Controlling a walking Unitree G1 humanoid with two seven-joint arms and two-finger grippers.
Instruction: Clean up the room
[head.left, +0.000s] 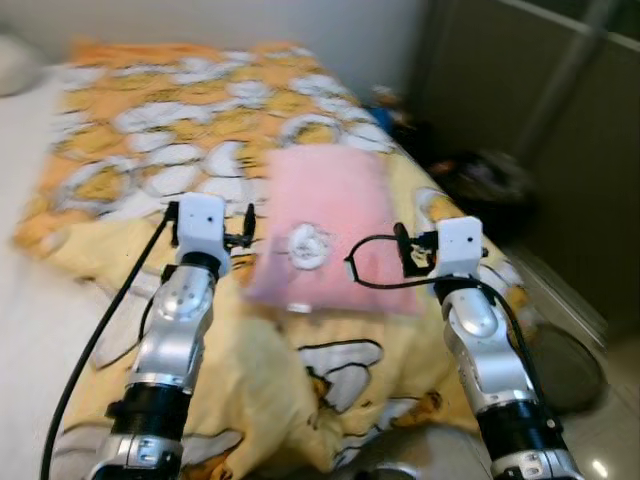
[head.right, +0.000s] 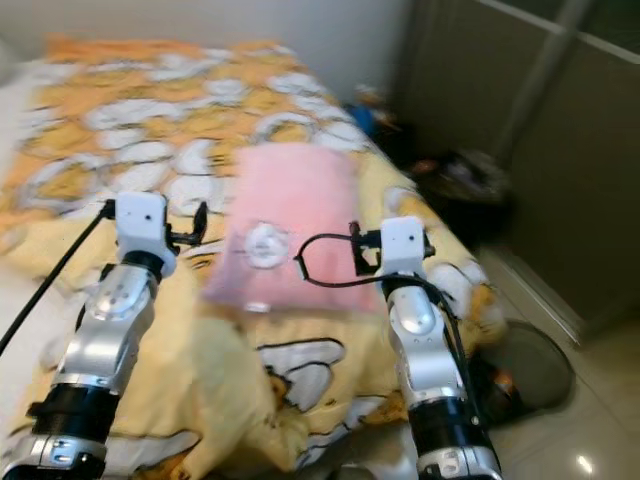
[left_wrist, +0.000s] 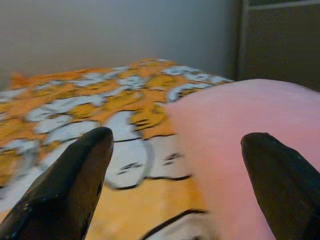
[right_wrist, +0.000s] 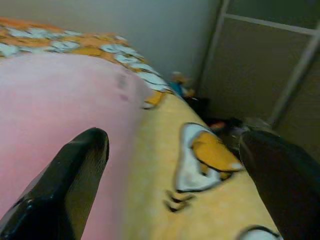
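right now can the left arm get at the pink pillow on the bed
Probably yes. The left gripper hovers at the pink pillow's near left edge, fingers open, one finger over the pillow. Nothing lies between them on the blanket.

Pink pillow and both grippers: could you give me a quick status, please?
Left gripper and right gripper open, flanking pink pillow, neither touching. Pillow flat on yellow blanket. Nothing between.

I'm looking at a home bedroom: a bed (head.left: 60, 330) under a yellow-orange cartoon blanket (head.left: 200, 130), a pink pillow (head.left: 325, 215) on it, and a dark sliding wardrobe (head.left: 560, 120) beside.
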